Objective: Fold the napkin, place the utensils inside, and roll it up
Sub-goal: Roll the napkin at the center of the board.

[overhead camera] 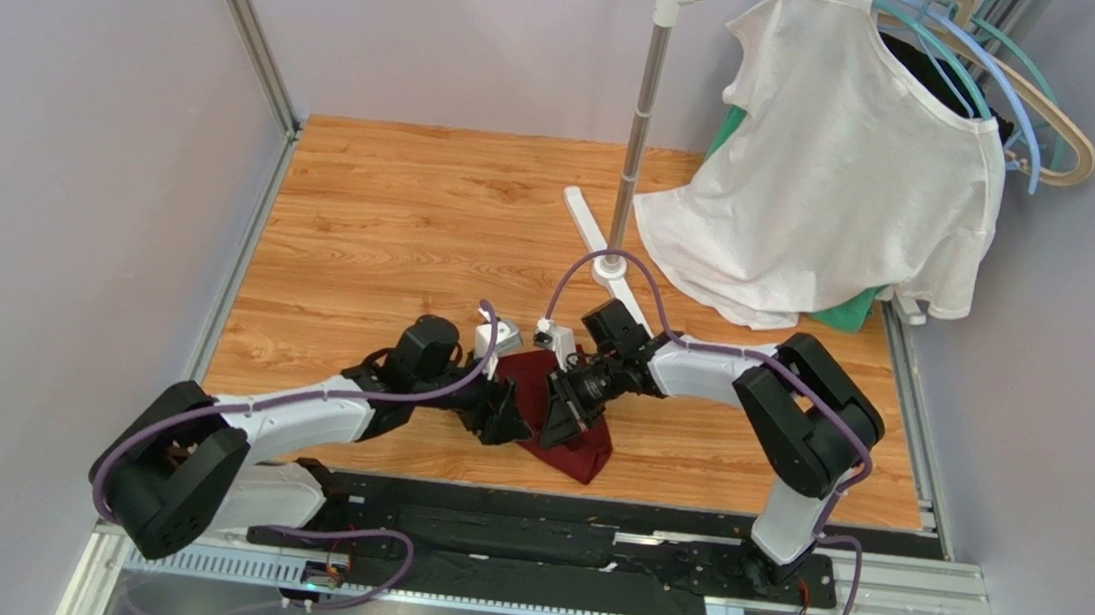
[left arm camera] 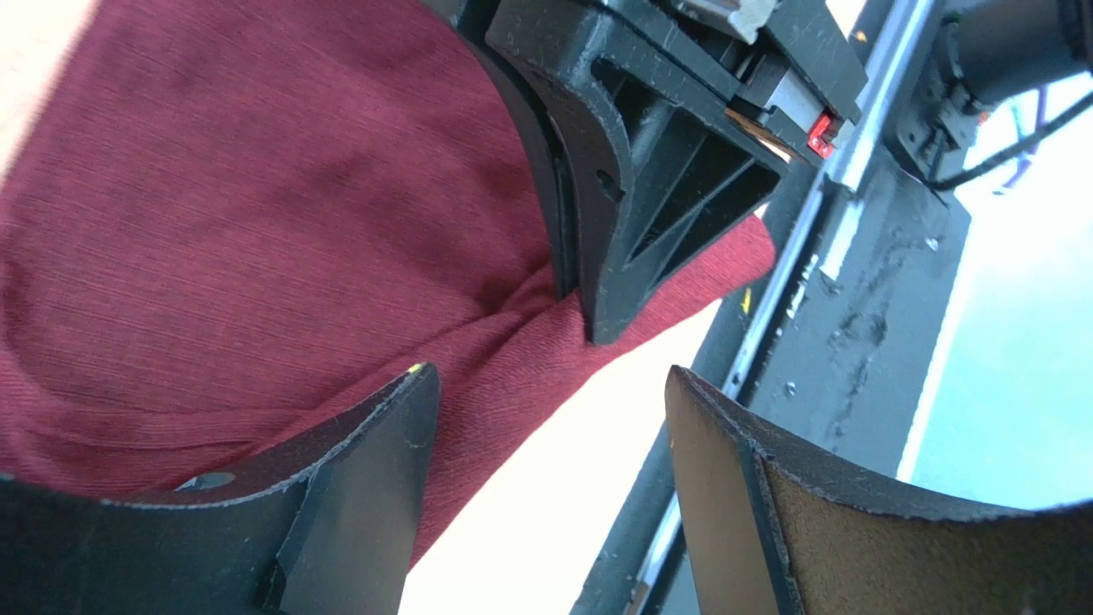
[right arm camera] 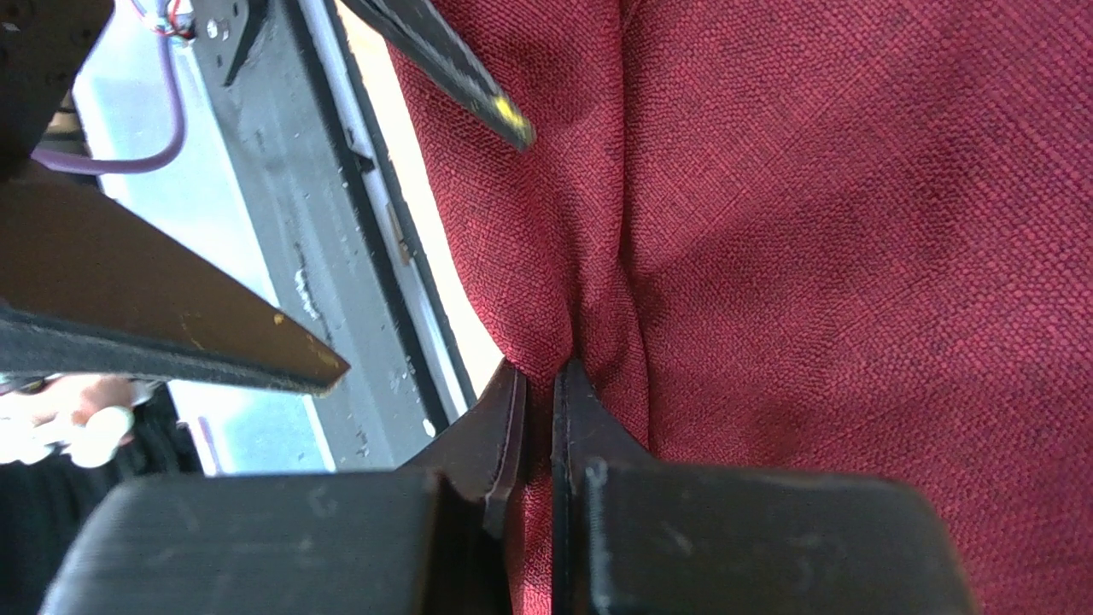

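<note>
1. napkin (overhead camera: 582,454): on the table (overhead camera: 365,230), near edge, centre, just ahead of the rail (overhead camera: 561,543). Bunched, not flat.
2. right gripper (right arm camera: 539,374): fingers almost together, pinching a ridge of cloth. The weave puckers into the pinch, so it's a real grip. My read: it holds the fold line so that part can be carried over.
3. left gripper (left arm camera: 549,385): fingers wide, nothing clamped. One finger is over the cloth, the other off it, towards the rail. It sits right beside the right tips. Likely lining up a second grab on the same edge so the fold moves evenly.
4. Stage: folding, I'd say. No utensils visible in any view.
5. Risk: the grippers are packed tight, so they could collide. A single pinch may drag the whole napkin instead of folding it.
6. Text: none legible. Only a yellow fleck (left arm camera: 413,369) on a left fingertip and a red connector (left arm camera: 821,132) on the right gripper.
7. shirt (overhead camera: 839,170) on hangers, far right, well apart.
</note>
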You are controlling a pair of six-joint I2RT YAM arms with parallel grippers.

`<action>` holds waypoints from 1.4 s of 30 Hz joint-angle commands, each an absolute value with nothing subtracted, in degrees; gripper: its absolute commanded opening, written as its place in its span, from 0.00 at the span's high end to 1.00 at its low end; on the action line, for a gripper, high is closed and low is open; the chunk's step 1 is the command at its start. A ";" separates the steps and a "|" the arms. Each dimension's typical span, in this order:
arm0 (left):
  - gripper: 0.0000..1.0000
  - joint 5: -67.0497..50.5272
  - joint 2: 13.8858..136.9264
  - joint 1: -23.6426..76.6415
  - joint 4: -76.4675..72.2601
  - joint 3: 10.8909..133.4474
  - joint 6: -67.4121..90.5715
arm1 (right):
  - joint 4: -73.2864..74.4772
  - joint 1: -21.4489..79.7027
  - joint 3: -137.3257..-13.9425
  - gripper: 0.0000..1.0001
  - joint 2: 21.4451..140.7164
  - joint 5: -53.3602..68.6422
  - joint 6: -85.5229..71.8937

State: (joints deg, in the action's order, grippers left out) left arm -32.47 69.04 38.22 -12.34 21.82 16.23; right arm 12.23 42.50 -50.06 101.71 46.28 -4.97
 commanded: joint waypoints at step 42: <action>1.00 -15.55 85.25 44.30 -1.32 34.89 10.72 | 16.61 36.13 -48.61 0.54 100.21 41.75 -5.62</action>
